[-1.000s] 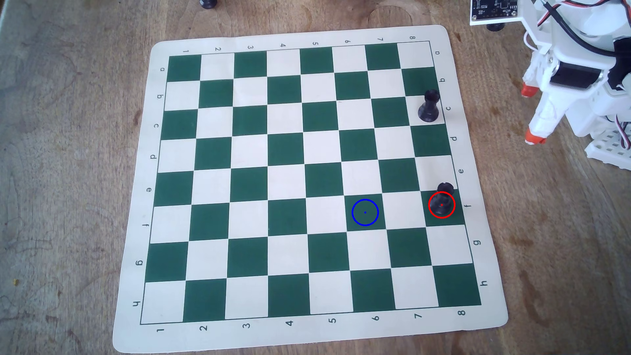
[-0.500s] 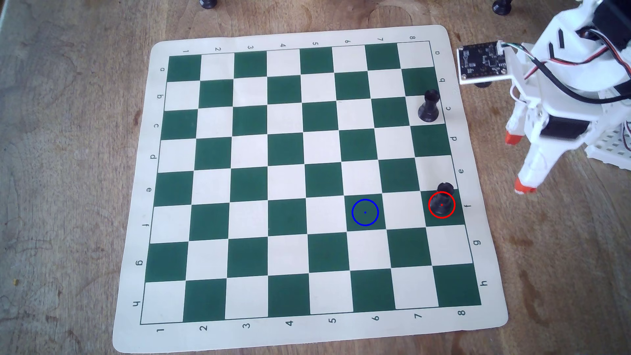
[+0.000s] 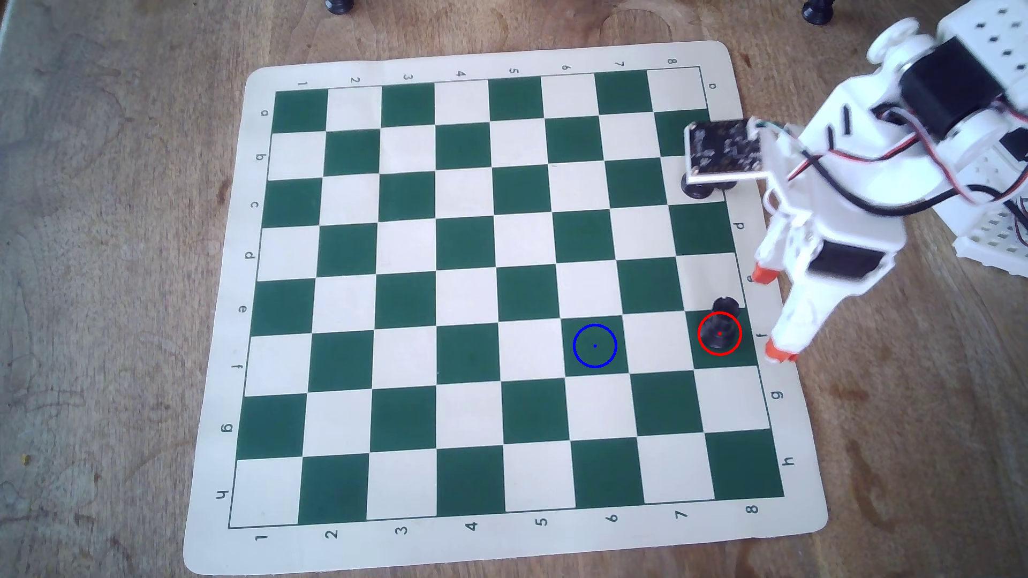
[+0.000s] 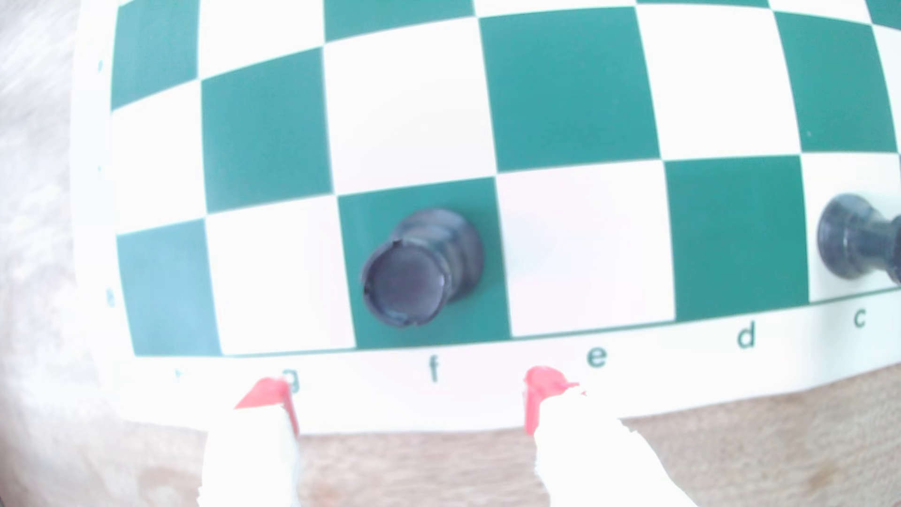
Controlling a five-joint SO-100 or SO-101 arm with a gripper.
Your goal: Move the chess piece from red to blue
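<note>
Chess piece upright on the dark green square of row f, column 8, at the board's right edge in the overhead view. Base inside red; crown showing just above the ring. In the wrist view, same chess piece seen from above and slightly tilted by perspective, notched crown toward camera, flared base behind.

Blue on the dark green square of row f, column 6, 2 squares left of red in the overhead view. No piece on it.

End effector released, 2 orange-tipped fingers spread wide, holding nothing. Positioned over the board's cream margin beside row labels e and f, just right of the chess piece, apart from it. In the wrist view, end effector at the bottom edge, tips flanking the letter f, chess piece ahead between their lines but not reached.

Second black rook at row c, column 8, toward the surface's far right corner, partly hidden under the wrist camera board. Visible too at the wrist view's right edge.

2 more dark pieces off the board along the surface's top edge, cropped.
</note>
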